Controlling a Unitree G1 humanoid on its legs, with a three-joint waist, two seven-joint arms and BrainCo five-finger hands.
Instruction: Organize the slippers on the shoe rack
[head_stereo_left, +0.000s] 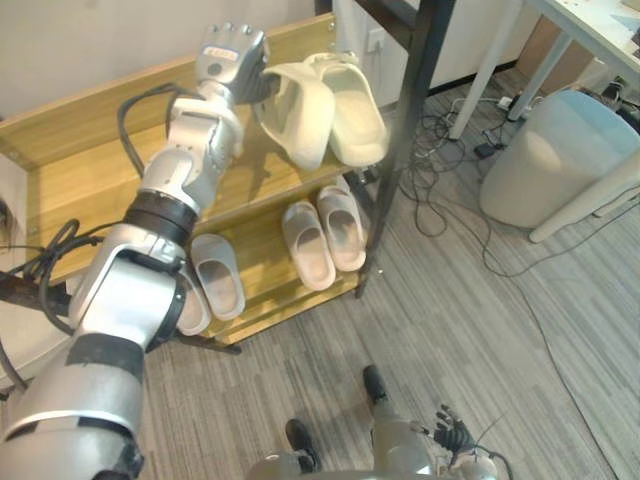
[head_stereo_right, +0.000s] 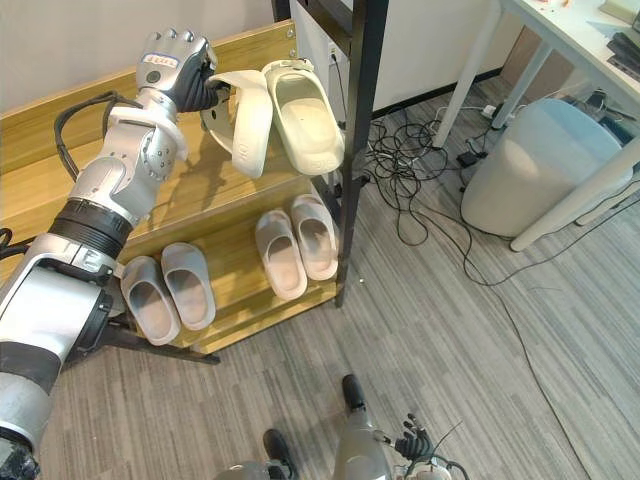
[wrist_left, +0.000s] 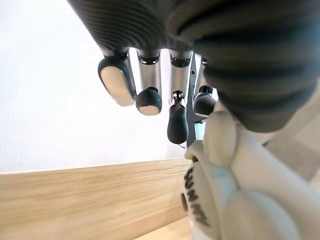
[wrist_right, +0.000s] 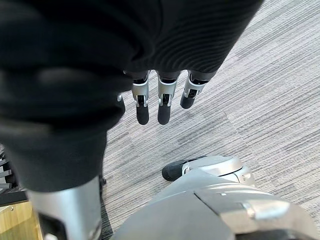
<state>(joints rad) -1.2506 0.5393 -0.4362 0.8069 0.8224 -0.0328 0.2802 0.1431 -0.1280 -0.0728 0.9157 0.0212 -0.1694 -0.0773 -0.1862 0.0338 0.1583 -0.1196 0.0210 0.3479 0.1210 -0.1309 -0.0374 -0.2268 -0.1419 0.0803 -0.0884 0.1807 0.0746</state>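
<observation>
My left hand (head_stereo_right: 175, 68) is raised over the upper shelf (head_stereo_left: 90, 170) of the wooden shoe rack, shut on the left one of a pair of cream slippers (head_stereo_right: 270, 115). They hang tilted from it, toes down toward the shelf's right end. In the left wrist view one cream slipper (wrist_left: 240, 200) fills the space beside the fingertips (wrist_left: 177, 122). On the lower shelf (head_stereo_right: 240, 300) lie a pale pair of slippers (head_stereo_right: 297, 240) at the right and a grey pair (head_stereo_right: 170, 285) at the left. My right hand (head_stereo_left: 455, 435) hangs low over the floor, its fingers (wrist_right: 160, 102) relaxed and holding nothing.
A black metal post (head_stereo_left: 412, 130) stands right beside the rack's right end, close to the held slipper. Loose cables (head_stereo_left: 445, 205) lie on the grey floor behind it. A rounded grey seat (head_stereo_left: 560, 150) and white desk legs (head_stereo_left: 485, 70) are further right.
</observation>
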